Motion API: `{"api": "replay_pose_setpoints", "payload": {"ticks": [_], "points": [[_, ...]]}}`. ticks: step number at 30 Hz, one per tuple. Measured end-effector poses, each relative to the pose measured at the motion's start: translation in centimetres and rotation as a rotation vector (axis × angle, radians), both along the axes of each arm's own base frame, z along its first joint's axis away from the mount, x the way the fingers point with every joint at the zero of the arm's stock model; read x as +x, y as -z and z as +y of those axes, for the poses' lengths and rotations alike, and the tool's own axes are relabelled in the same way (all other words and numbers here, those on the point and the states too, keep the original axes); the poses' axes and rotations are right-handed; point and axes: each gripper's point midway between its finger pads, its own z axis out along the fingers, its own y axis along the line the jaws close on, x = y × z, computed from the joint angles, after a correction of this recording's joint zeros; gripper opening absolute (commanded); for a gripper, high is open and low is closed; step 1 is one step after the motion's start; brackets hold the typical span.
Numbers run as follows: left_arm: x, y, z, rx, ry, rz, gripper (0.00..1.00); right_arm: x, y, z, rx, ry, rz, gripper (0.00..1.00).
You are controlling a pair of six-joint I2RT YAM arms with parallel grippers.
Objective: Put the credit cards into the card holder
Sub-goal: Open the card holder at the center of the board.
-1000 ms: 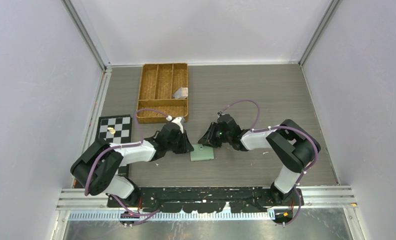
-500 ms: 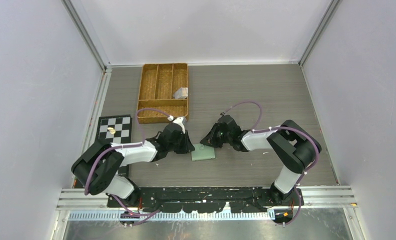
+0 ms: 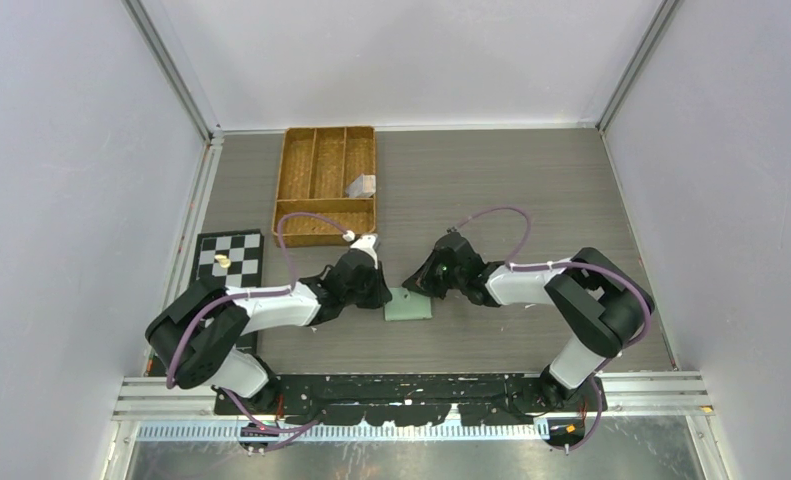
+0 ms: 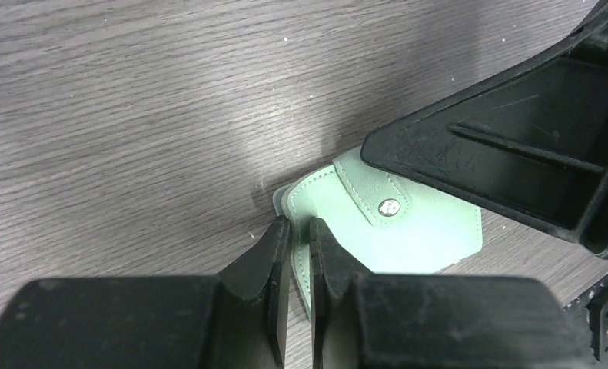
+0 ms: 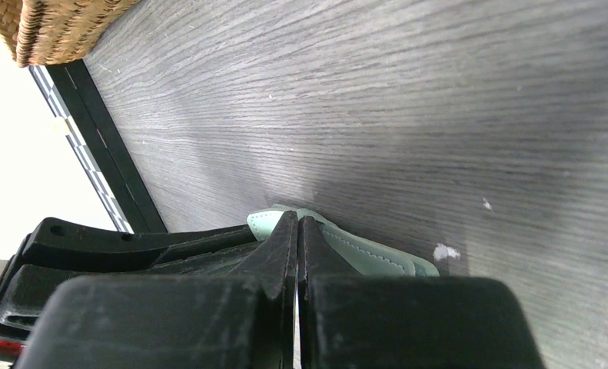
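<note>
The card holder (image 3: 409,306) lies flat on the table (image 3: 541,190), nearer the arm bases than the woven tray (image 3: 289,180) and off toward the tray's right-hand near corner, well apart from it. It sits between the two grippers.

The left gripper (image 3: 374,287) is on the tray side of the holder. In the left wrist view its jaws are nearly together, and a thin green flap of the holder's edge stands upright between the two fingers (image 4: 275,257), pinched there. The rest of the holder spreads out beyond the fingertips, with the snap button (image 4: 390,206) facing up.

The right gripper (image 3: 418,283) comes in over the holder's far edge, the edge facing the tray. Its jaws are pressed fully together. In the right wrist view the tips rest right at the green stitched rim (whether they catch any leather cannot be made out).

A silvery-grey card (image 3: 361,186) lies tilted in the tray's right-hand long compartment, far from both grippers.
</note>
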Motion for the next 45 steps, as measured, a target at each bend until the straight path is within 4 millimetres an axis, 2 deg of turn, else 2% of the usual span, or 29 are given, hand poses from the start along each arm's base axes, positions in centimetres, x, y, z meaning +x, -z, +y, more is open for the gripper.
{"api": "replay_pose_setpoints", "payload": {"ticks": [21, 32, 36, 38, 42, 45], "points": [[-0.3, 0.2, -0.3, 0.120, 0.004, -0.133, 0.00, -0.7, -0.7, 0.2, 0.032, 0.261, 0.067, 0.00], [0.1, -0.4, -1.3, 0.128, 0.023, -0.188, 0.00, -1.2, -1.5, -0.9, 0.049, 0.351, 0.053, 0.01], [-0.3, -0.6, -2.0, 0.127, 0.091, -0.193, 0.00, -1.9, -2.0, -2.0, -0.027, 0.306, 0.001, 0.22], [-0.5, -0.6, -2.2, 0.138, 0.125, -0.192, 0.00, -2.3, -2.6, -2.5, -0.054, 0.272, -0.040, 0.29], [-0.6, -0.6, -2.3, 0.156, 0.170, -0.195, 0.00, -2.6, -5.4, -2.9, -0.049, 0.199, -0.147, 0.37], [-0.5, -0.6, -2.4, 0.159, 0.191, -0.193, 0.00, -3.0, -6.4, -3.3, -0.054, 0.148, -0.205, 0.38]]}}
